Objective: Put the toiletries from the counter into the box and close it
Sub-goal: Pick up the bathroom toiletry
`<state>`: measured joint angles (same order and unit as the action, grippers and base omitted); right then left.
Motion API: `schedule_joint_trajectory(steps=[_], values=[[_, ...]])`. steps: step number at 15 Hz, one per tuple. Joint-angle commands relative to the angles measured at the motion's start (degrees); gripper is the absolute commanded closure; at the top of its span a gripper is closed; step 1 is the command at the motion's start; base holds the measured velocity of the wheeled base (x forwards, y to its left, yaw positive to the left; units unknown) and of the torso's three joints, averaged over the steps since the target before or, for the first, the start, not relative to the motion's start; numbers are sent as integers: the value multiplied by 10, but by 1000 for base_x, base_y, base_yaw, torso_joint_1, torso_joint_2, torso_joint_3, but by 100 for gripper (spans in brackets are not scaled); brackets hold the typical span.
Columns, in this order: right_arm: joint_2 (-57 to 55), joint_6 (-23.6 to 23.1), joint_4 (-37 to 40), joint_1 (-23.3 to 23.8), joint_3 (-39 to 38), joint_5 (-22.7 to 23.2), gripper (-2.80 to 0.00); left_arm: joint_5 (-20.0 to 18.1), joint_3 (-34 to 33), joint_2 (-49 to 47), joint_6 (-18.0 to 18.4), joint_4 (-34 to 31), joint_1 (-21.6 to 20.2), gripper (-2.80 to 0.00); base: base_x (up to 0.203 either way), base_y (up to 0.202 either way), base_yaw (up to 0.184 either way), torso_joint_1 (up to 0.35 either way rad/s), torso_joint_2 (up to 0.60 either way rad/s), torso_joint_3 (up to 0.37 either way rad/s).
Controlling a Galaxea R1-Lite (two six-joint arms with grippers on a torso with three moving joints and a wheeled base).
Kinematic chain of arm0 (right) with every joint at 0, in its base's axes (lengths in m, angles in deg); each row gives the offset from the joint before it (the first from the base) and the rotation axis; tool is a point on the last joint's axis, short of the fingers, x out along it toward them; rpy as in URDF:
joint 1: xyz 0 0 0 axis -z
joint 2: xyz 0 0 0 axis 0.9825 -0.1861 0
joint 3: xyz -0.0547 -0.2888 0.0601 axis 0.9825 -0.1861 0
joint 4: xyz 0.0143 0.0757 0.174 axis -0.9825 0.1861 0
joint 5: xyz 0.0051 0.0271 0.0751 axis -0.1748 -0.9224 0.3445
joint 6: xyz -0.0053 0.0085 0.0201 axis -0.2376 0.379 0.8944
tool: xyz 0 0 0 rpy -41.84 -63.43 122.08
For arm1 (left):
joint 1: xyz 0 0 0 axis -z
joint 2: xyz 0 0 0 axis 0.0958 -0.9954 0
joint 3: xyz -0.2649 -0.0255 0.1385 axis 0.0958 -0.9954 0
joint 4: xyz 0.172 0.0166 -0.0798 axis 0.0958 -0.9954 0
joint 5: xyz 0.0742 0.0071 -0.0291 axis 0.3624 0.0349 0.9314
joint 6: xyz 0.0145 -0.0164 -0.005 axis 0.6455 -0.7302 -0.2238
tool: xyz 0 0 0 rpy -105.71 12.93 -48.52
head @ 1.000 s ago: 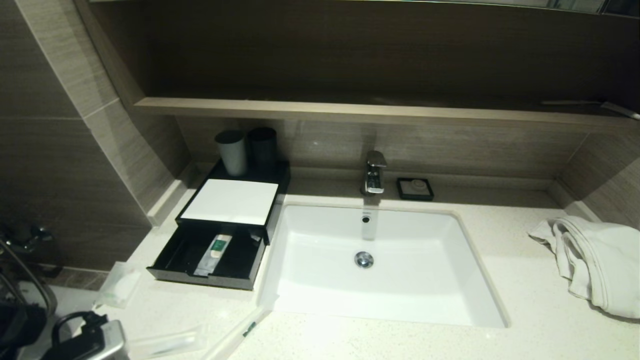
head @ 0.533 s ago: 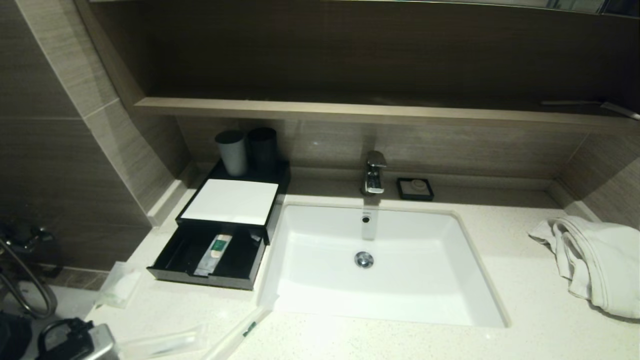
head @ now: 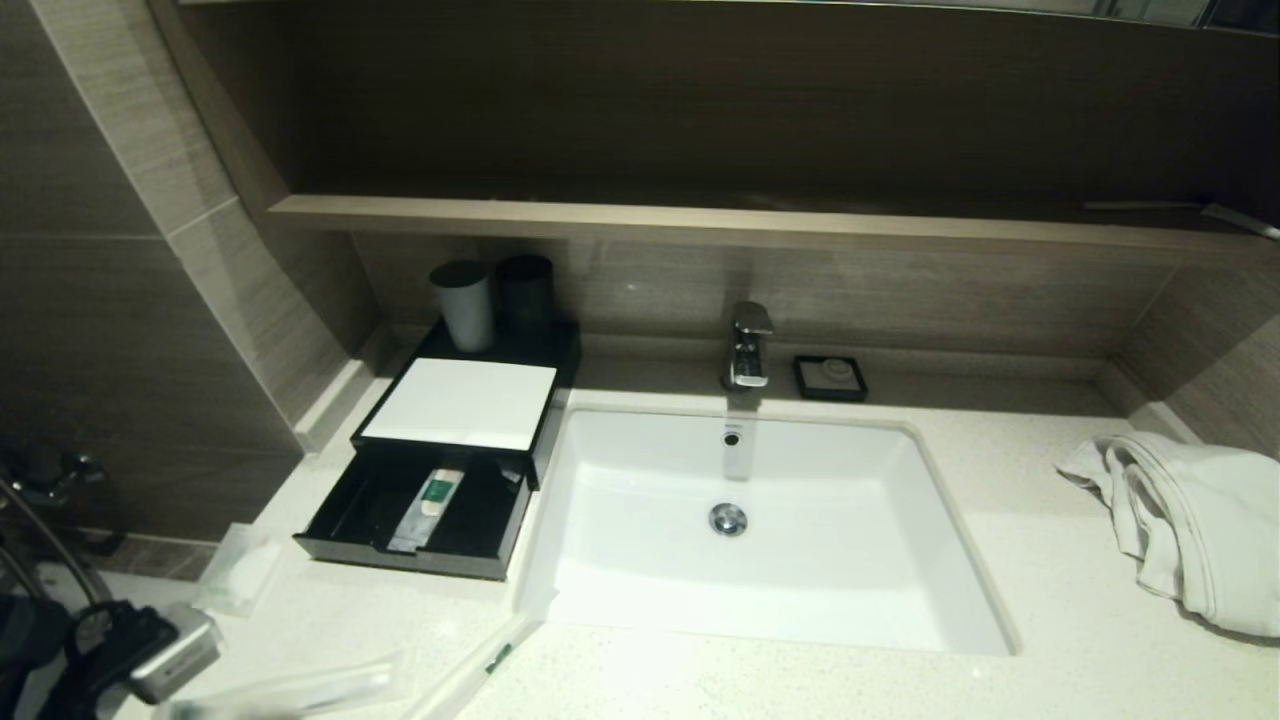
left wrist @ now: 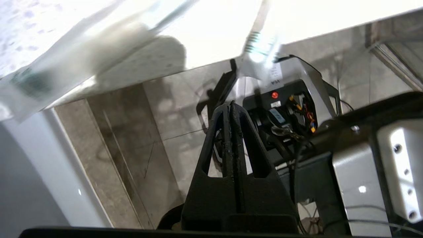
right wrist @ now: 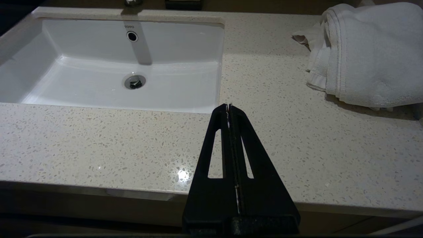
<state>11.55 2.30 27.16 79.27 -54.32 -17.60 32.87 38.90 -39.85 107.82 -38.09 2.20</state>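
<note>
The left gripper (left wrist: 230, 105), jaws clenched on nothing, hangs above and past the counter (head: 700, 680) front edge at the near left corner. The right gripper (right wrist: 228, 106), likewise pressed together and empty, sits before the basin. The box (head: 458, 405) drawer stands open holding one sachet (head: 428, 505); two long sachets (head: 300, 688) and a clear packet (head: 238, 570) lie on the counter.

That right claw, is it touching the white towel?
Apart. The right wrist view shows the shut right claw over bare counter, with open speckled stone between it and the white towel.
</note>
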Motion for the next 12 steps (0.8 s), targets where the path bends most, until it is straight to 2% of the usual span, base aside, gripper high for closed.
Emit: schedule_joint_trajectory(steps=[1,6,8,9,12], values=[[0,0,0,0,0,0,0,1,1,-31,1,4,-37,0,0,0,0,0,0,0],[0,0,0,0,0,0,0,23,20,-51,4,22,-101,0,0,0,0,0,0,0],[0,0,0,0,0,0,0,31,33,-77,11,36,-114,0,0,0,0,0,0,0],[0,0,0,0,0,0,0,39,41,-91,22,45,-125,0,0,0,0,0,0,0],[0,0,0,0,0,0,0,45,52,-107,106,60,-166,0,0,0,0,0,0,0]])
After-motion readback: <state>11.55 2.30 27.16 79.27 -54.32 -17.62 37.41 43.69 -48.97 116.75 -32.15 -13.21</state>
